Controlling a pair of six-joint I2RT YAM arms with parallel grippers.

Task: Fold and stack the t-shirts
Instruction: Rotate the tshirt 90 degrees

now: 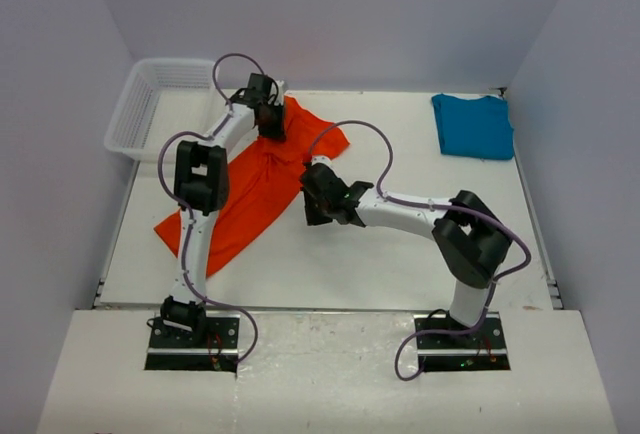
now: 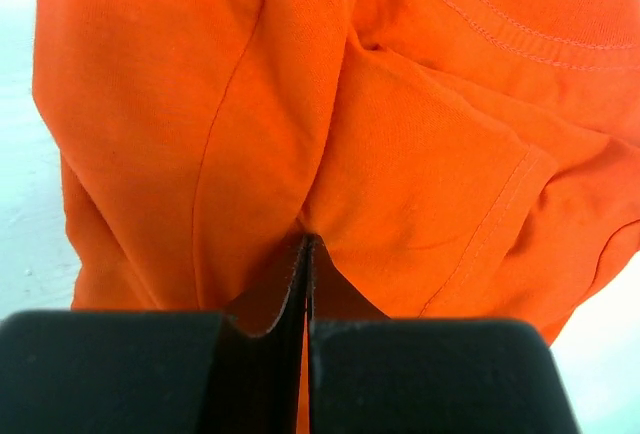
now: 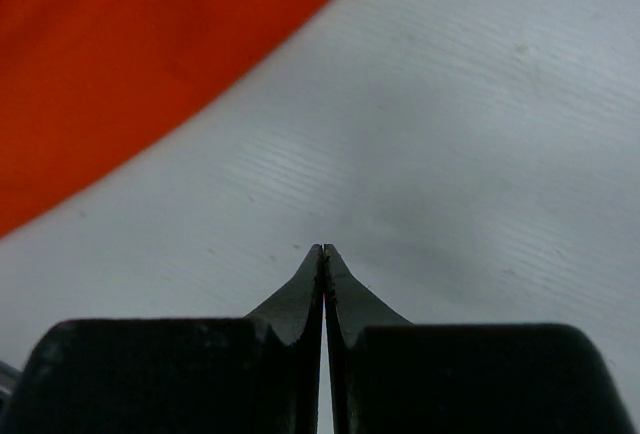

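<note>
The orange shirt [image 1: 250,189] is laid slantwise on the left half of the worktop [image 1: 400,264], from the near left towards the far middle. It is loose and wrinkled and only partly folded. The teal shirt [image 1: 473,126] is seen at the far right corner, well apart from it, already in a neat flat rectangle. Folding the orange shirt is therefore judged to be the step in hand, and the stack is not yet made.

The left hand [image 1: 268,119] is placed at the far end of the orange shirt. It is fully closed, and a pleat of the cloth seems to be pinched between its fingers. The right hand [image 1: 318,209] is held just beside the shirt's right edge, over bare worktop. It is closed too, and nothing is gripped in it.

For the next move, the right hand probably must be opened and brought onto the cloth, so that the shirt can be pulled flat by both hands before it is doubled over.

Counted: two shirts, two hands, and one basket [image 1: 135,104] at the far left.
</note>
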